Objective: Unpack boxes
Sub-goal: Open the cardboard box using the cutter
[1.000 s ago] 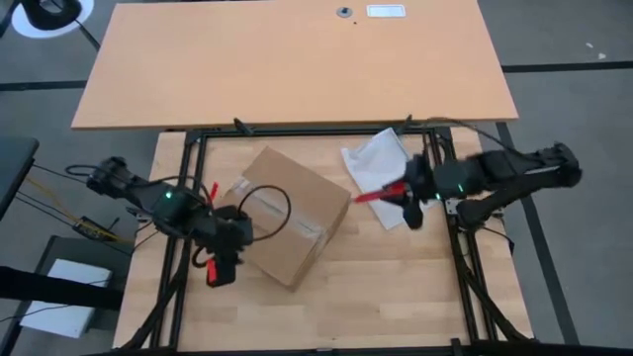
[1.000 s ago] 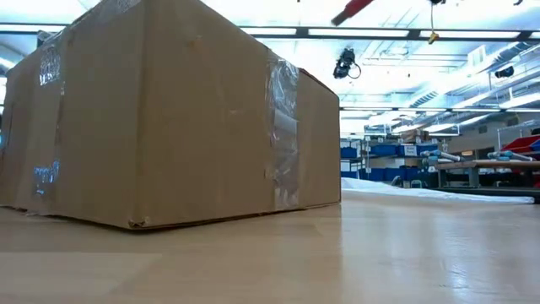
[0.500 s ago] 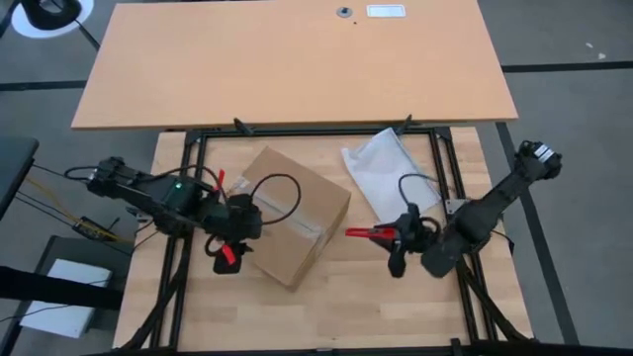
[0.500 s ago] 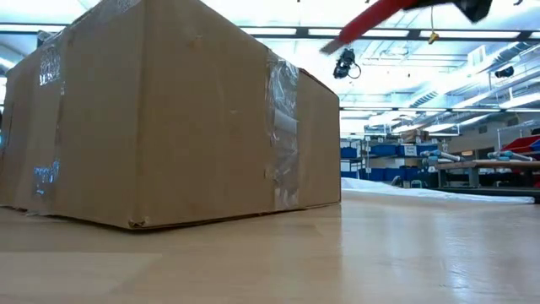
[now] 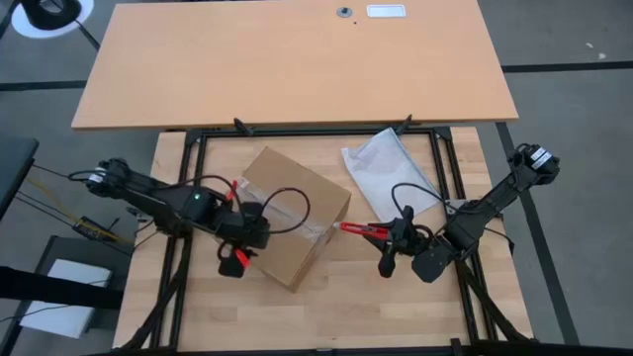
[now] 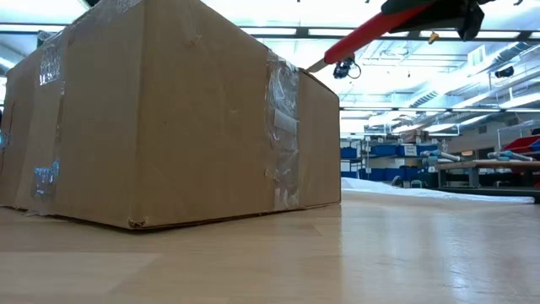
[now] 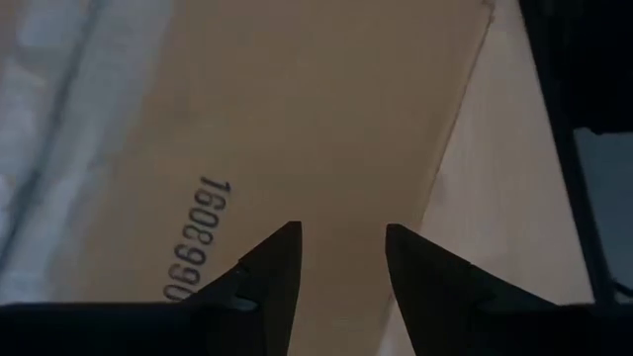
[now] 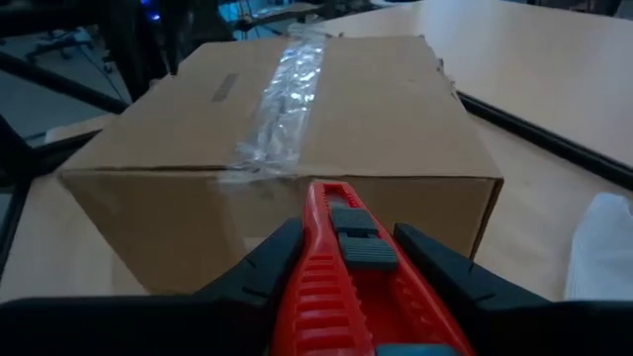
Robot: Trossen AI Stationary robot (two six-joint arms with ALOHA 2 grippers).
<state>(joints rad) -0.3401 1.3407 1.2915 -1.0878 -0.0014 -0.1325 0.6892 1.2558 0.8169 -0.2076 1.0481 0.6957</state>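
**Cutter lined up on the taped seam; carton still sealed**

The carton [image 5: 288, 215] is seen lying skewed on the slatted table [image 5: 346, 302], left of its middle, with all flaps down and a strip of clear tape [image 8: 280, 87] running along the top seam and over the near edge. Just beyond it, toward the right rear, a white bag [image 5: 384, 168] is laid flat, apart from the carton.

The right gripper [image 5: 394, 240] is clenched on a red box cutter [image 8: 341, 272], whose nose is pointed at the carton's right end. In the low view the cutter's tip [image 6: 319, 62] is shown at the height of the top edge, close to it; whether contact has been made cannot be told. The left gripper [image 5: 240, 259] is held over the carton's left part, its fingers [image 7: 272, 265] parted with only bare cardboard seen between them and a printed number to their left; nothing is grasped, and whether the lid is being pressed cannot be told.

The step in hand is judged to be the slitting of the tape, the opening stage of the unpacking, with nothing yet taken out. For the next move, the tip would need to be brought onto the tape line at the carton's edge and drawn along the seam at a shallow depth, while the carton is steadied from the left so that it is not pushed across the table.
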